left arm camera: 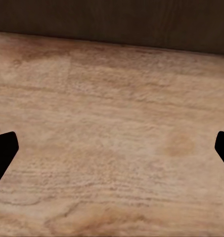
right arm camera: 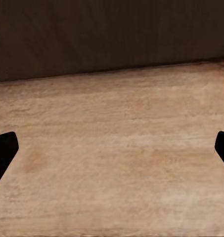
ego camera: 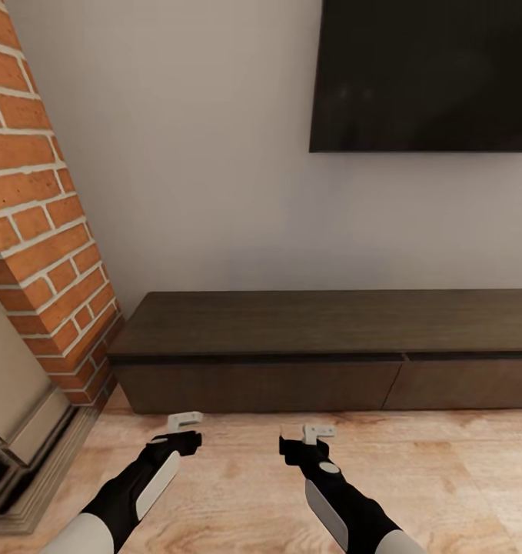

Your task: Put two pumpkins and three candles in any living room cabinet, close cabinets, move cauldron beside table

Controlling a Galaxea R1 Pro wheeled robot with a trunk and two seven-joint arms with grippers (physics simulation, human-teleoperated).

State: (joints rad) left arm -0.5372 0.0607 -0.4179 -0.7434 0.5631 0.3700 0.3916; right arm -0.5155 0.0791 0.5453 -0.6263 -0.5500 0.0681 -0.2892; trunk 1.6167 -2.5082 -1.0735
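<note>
Against the pale wall, in the head view, the cabinet (ego camera: 322, 350) runs long and low: dark-brown matte wood grain, flat rectangular drawer fronts all shut. Red brick (ego camera: 38, 231) rises at its left; a black screen (ego camera: 426, 73) hangs above. Both arms hover over the light plank floor (ego camera: 445, 477). The left tool (left arm camera: 112, 148) is spread wide, empty. The right tool (right arm camera: 112, 148) likewise gapes, near the cabinet base.

Light wood floor (ego camera: 460, 477); dark cabinet (ego camera: 322, 350) stands on it, drawers closed.
</note>
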